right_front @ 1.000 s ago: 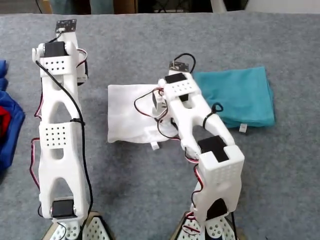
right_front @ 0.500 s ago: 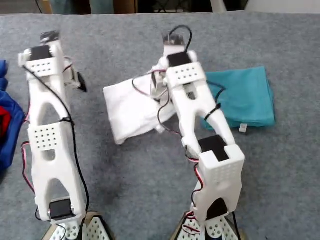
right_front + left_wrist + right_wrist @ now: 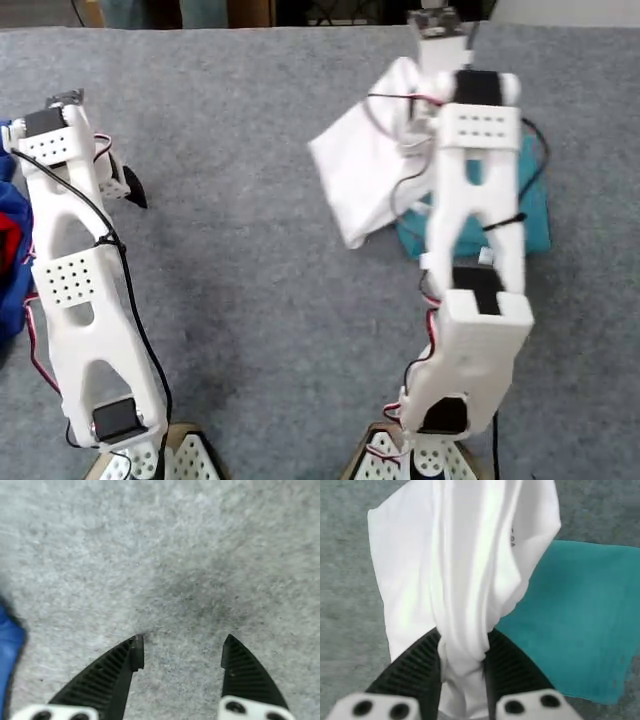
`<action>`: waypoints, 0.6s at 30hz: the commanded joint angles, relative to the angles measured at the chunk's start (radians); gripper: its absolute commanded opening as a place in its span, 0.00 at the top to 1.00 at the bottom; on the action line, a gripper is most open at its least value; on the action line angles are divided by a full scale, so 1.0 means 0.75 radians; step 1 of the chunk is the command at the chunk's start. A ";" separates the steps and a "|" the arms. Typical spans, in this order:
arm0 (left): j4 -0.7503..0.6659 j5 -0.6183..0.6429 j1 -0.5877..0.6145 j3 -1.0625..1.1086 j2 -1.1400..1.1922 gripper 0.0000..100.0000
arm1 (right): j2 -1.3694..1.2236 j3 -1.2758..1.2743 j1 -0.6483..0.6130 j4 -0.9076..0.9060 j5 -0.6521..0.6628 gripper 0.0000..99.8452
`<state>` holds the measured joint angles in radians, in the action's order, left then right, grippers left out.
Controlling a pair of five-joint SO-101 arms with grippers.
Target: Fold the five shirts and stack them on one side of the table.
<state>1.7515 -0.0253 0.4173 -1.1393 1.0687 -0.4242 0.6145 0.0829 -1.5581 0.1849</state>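
Change, right arm: One second ago the white shirt (image 3: 360, 180) lay flat on the table (image 3: 250, 320), just beside the teal shirt (image 3: 537, 222). The right arm has since lifted it and swung it toward the far right. You now find it hanging partly over the teal shirt's left edge.
Change, left arm: It has swung away from the table's middle toward the blue garment (image 3: 12, 270) at the left edge.
Meaning for the task: Read this as the stacking step for the white shirt, with the teal shirt as the base of the pile. The placement is not yet done.
Right gripper (image 3: 462, 641): The jaws stand narrow, pinched on a gathered ridge of white cloth.
Left gripper (image 3: 182, 647): The jaws are spread wide, holding nothing, above bare grey felt.
White shirt, position: Held off the table, one corner trailing toward the table's middle, the rest overlapping the teal shirt.
White shirt, appearance: Its fold has loosened. The cloth drapes in long vertical creases from the pinch point, and a small tag shows at one edge. Expect to square it after release.
Teal shirt: Folded flat, with its right part visible past the arm.
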 commanded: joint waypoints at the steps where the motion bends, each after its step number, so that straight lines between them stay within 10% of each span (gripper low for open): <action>1: 0.006 -0.014 -0.007 -0.017 -0.041 0.73 | 0.011 0.069 0.139 -0.025 0.092 0.99; 18: -0.010 -0.016 -0.009 -0.044 0.020 0.73 | -0.069 0.064 0.464 0.035 0.250 0.98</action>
<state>1.7499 -0.0253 0.4173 -1.1393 1.0978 -0.4703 0.6160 0.4173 -1.5489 0.3629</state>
